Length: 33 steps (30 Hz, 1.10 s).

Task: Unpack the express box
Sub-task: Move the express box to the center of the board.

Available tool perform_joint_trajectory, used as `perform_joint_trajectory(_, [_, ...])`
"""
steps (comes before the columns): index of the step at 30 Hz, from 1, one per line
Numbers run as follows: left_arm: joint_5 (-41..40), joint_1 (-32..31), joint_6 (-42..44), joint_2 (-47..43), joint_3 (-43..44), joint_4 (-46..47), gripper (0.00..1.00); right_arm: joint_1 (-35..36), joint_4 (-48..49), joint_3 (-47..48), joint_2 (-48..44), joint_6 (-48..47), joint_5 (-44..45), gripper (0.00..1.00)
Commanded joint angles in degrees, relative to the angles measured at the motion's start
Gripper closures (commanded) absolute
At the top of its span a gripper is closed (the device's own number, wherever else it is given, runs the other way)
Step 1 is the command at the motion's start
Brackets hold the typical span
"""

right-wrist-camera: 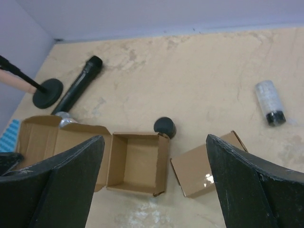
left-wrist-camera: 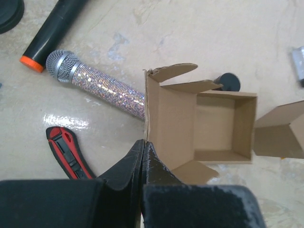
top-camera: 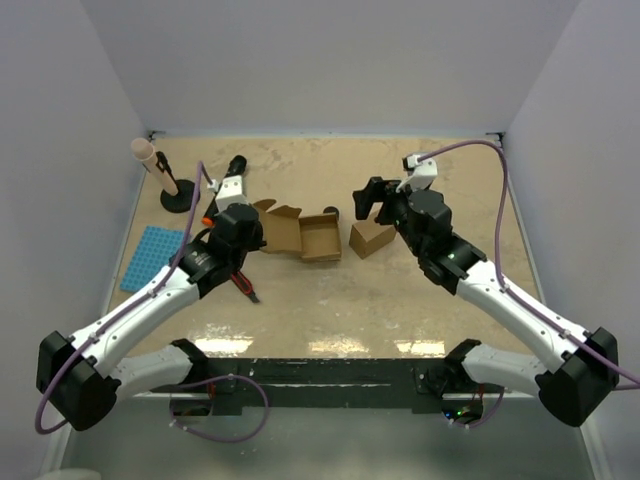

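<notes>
Since the lid is folded back and the cavity looks empty, I'd call unpacking nearly done. Box [left-wrist-camera: 213, 123] sits mid-tabletop [left-wrist-camera: 213, 38]. Left pincer [left-wrist-camera: 144, 142] is closed, tips at the lid's near edge; can't tell if cardboard is pinched. Right pincer [right-wrist-camera: 155, 142] hangs wide open above the box and the small carton [right-wrist-camera: 204, 171] beside it. Sparkly microphone [left-wrist-camera: 102, 85] lies against the lid. Next, probably: right pincer descends square over the carton.
</notes>
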Motion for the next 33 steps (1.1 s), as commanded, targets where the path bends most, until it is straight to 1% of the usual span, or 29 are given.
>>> perform_joint_trajectory(1, [2.0, 0.6, 1.5, 0.6, 0.1, 0.7, 1.0, 0.1, -5.6, 2.8, 4.0, 2.0, 7.0, 0.05])
perform_joint_trajectory(2, [2.6, 0.6, 1.6, 0.5, -0.1, 1.0, 0.9, 0.1, -6.3, 3.2, 4.8, 2.3, 7.1, 0.04])
perform_joint_trajectory(4, [4.1, 0.6, 2.4, -0.3, -0.8, 2.2, 0.79, 0.1, -6.5, 3.6, 5.5, 3.1, 8.1, 0.03])
perform_joint_trajectory(5, [4.5, 0.6, 2.8, -0.7, -0.8, 2.5, 0.6, 0.1, -6.1, 3.5, 5.4, 3.5, 8.4, 0.02])
perform_joint_trajectory(8, [5.5, 0.6, 4.0, -2.7, -0.6, 3.7, 0.36, 0.1, -5.4, 3.1, 5.1, 4.8, 9.6, 0.02])
perform_joint_trajectory(11, [5.8, 0.7, 5.0, -4.4, 1.2, 3.6, 0.29, 0.1, -6.0, 3.7, 4.5, 6.3, 11.8, 0.02])
perform_joint_trajectory(14, [6.5, 0.6, 5.9, -7.2, 2.9, 5.2, 0.28, -0.1, -7.6, 3.1, 2.7, 8.3, 15.8, 0.02])
perform_joint_trajectory(16, [9.8, 0.6, 7.2, -9.0, 2.9, 10.1, 0.29, -0.3, -8.3, 2.0, 1.2, 9.2, 17.8, 0.04])
perform_joint_trajectory(17, [11.3, 0.6, 7.5, -8.8, 2.8, 12.0, 0.32, -0.3, -8.5, 0.2, 0.4, 9.2, 19.0, 0.06])
perform_joint_trajectory(18, [14.6, 0.6, 7.7, -8.4, 3.0, 15.4, 0.34, -0.3, -8.7, -0.6, -1.0, 9.2, 19.4, 0.08])
perform_joint_trajectory(19, [16.0, 0.6, 7.4, -5.8, 3.6, 16.5, 0.36, -0.3, -9.4, -1.5, -1.6, 9.4, 19.7, 0.12])
perform_joint_trajectory(20, [17.0, 0.6, 6.9, -3.7, 4.5, 17.0, 0.42, -0.3, -9.8, -3.3, -2.1, 10.2, 20.1, 0.15])
perform_joint_trajectory(21, [19.4, 0.6, 6.0, -1.3, 6.6, 17.7, 0.46, -0.3, -10.0, -4.3, -3.4, 10.6, 20.1, 0.18])
perform_joint_trajectory(22, [20.9, 0.6, 5.6, 3.3, 7.4, 18.5, 0.5, -0.3, -10.2, -5.3, -4.0, 10.9, 20.1, 0.25])
perform_joint_trajectory(23, [22.3, 0.6, 5.2, 5.5, 8.1, 19.7, 0.55, -0.3, -10.6, -6.8, -4.5, 11.4, 20.1, 0.28])
perform_joint_trajectory(24, [24.7, 0.5, 4.6, 7.5, 8.9, 23.5, 0.57, -0.3, -10.8, -7.5, -4.9, 12.1, 19.7, 0.32])
perform_joint_trajectory(25, [25.8, 0.4, 4.4, 11.5, 9.4, 25.0, 0.59, -0.3, -10.8, -8.1, -5.5, 12.4, 19.5, 0.41])
perform_joint_trajectory(26, [26.7, 0.3, 4.3, 13.7, 10.1, 25.9, 0.62, -0.3, -10.6, -9.2, -5.7, 13.0, 19.3, 0.46])
perform_joint_trajectory(27, [28.4, 0.1, 4.5, 18.1, 12.0, 27.2, 0.63, -0.3, -10.4, -9.8, -5.5, 13.6, 18.7, 0.51])
perform_joint_trajectory(28, [29.3, 0.0, 4.7, 20.3, 13.1, 27.6, 0.64, -0.3, -10.2, -10.1, -4.7, 14.3, 17.9, 0.59])
perform_joint_trajectory(29, [30.1, -0.2, 4.9, 22.5, 15.5, 27.9, 0.64, -0.3, -9.9, -11.0, -4.2, 15.1, 17.2, 0.62])
perform_joint_trajectory(30, [32.2, -0.8, 5.9, 26.4, 16.5, 28.3, 0.64, -0.3, -9.5, -11.1, -3.3, 15.7, 15.9, 0.64])
perform_joint_trajectory(32, [33.3, -1.3, 6.9, 30.4, 20.7, 27.4, 0.64, -0.3, -8.9, -11.6, -1.4, 17.4, 15.1, 0.69])
perform_joint_trajectory(33, [33.7, -1.6, 7.8, 33.9, 21.9, 27.3, 0.64, -0.3, -8.3, -11.8, -0.8, 17.6, 14.8, 0.69])
